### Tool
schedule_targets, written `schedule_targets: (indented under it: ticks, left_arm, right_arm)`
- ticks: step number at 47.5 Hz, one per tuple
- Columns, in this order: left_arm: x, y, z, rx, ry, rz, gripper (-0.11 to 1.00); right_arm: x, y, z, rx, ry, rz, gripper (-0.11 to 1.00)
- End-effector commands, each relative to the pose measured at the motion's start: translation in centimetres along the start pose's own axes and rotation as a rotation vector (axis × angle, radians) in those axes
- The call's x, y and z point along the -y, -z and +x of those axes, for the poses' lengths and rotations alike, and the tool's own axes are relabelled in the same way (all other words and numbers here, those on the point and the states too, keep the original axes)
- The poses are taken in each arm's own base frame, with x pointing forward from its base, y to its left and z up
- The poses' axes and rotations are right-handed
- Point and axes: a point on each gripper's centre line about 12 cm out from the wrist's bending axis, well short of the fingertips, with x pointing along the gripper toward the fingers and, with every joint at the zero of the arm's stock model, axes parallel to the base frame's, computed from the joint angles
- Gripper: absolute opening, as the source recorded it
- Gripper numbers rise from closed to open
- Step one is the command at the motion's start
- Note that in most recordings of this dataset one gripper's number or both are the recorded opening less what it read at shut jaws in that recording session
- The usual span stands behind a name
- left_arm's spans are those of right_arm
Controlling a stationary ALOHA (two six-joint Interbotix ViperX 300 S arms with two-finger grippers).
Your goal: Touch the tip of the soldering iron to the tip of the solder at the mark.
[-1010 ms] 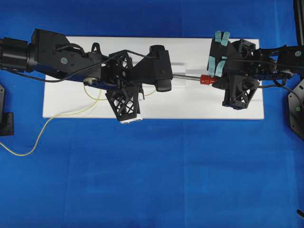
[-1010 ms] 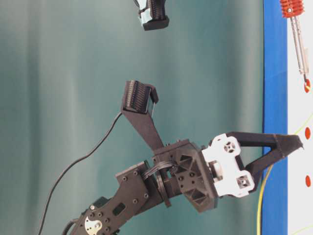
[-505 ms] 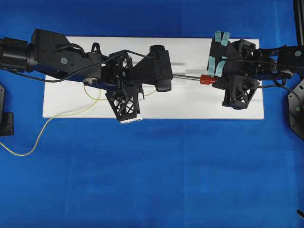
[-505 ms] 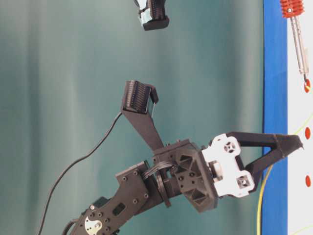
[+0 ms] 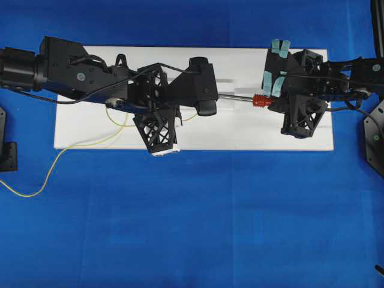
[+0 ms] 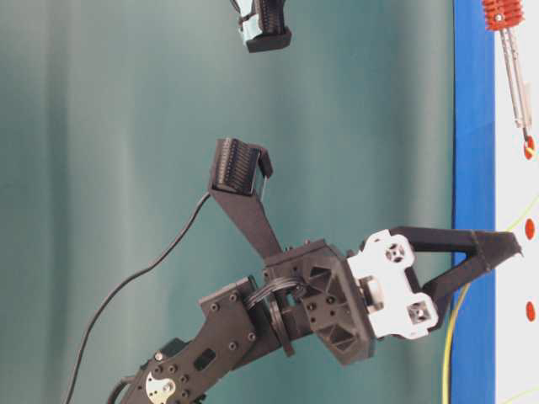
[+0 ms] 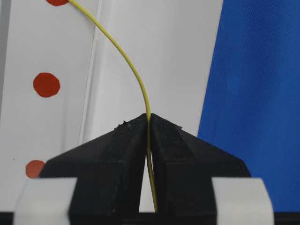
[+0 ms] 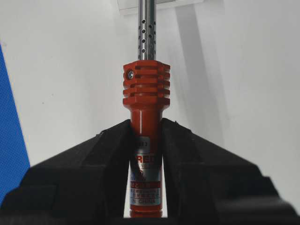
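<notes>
My right gripper (image 8: 146, 124) is shut on the orange-red handle of the soldering iron (image 8: 146, 101). The iron lies level over the white board (image 5: 240, 129), its silver shaft (image 5: 237, 97) pointing left. Seen from table level, its dark tip (image 6: 526, 141) sits at a red mark (image 6: 529, 152). My left gripper (image 7: 149, 117) is shut on the thin yellow solder (image 7: 136, 75), which arcs up to a red mark (image 7: 57, 1) at that view's top edge. From table level the left gripper (image 6: 512, 247) points at the board. Whether the two tips touch I cannot tell.
More red marks (image 7: 46, 85) dot the board. The solder's long tail (image 5: 60, 157) trails off the board's left end onto the blue cloth (image 5: 192, 228). Black mounts stand at the left (image 5: 7, 147) and right (image 5: 375, 138) edges. A black cable (image 6: 135, 282) hangs from the left arm.
</notes>
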Motion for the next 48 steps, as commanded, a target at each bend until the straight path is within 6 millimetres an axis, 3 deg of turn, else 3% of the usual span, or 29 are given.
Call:
schedule_targets:
  ticks: [1, 20, 35, 48]
  left_arm:
    - [0.1, -1.3, -1.1, 0.046, 0.004, 0.003, 0.02]
    - [0.1, -1.3, -1.7, 0.052, 0.005, 0.007, 0.02]
    - [0.2, -1.1, -5.9, 0.050, 0.007, 0.007, 0.02]
    - [0.8, 1.1, -8.8, 0.117, 0.027, 0.008, 0.02]
  right_arm:
    - [-0.1, -1.1, -0.5, 0.034, -0.003, 0.001, 0.06]
    - [-0.1, -1.0, -0.5, 0.034, -0.004, 0.000, 0.06]
    - [-0.1, -1.0, -0.4, 0.035, -0.003, 0.001, 0.06]
    - [-0.1, -1.1, -0.4, 0.037, -0.004, 0.000, 0.06]
